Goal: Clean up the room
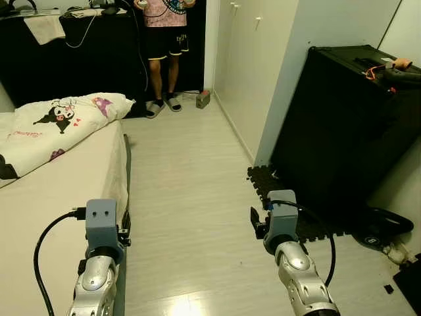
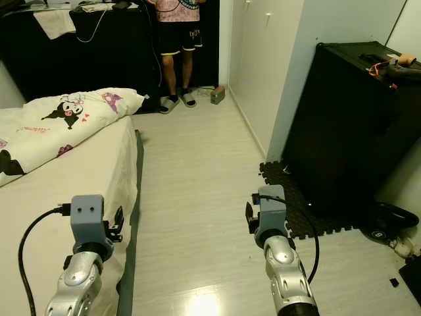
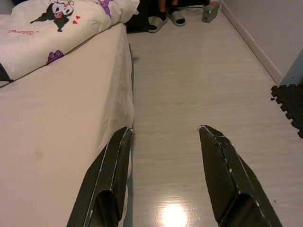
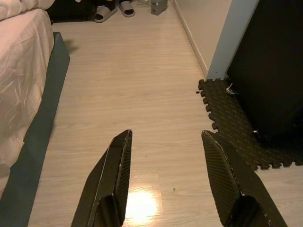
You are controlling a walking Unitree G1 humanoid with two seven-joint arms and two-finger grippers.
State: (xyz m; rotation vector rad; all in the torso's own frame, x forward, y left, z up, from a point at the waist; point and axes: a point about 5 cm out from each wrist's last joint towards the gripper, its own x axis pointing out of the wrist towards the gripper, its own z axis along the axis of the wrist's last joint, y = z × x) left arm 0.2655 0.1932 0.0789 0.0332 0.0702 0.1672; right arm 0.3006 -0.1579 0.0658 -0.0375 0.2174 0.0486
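Note:
A bed with a beige sheet runs along the left, and a white cartoon-print duvet lies bunched at its far end. My left gripper is open, held over the bed's near edge and the floor beside it, with nothing between its fingers. My right gripper is open too, high above the pale wood floor with nothing in it. Both silver forearms reach forward at the bottom of the head views. A small grey box stands on the floor by the far wall.
A person in sandals stands at the far end in front of a black desk. A tall black cabinet stands on dark foam mats at the right. White closet doors line the right wall. A black round device lies near the cabinet.

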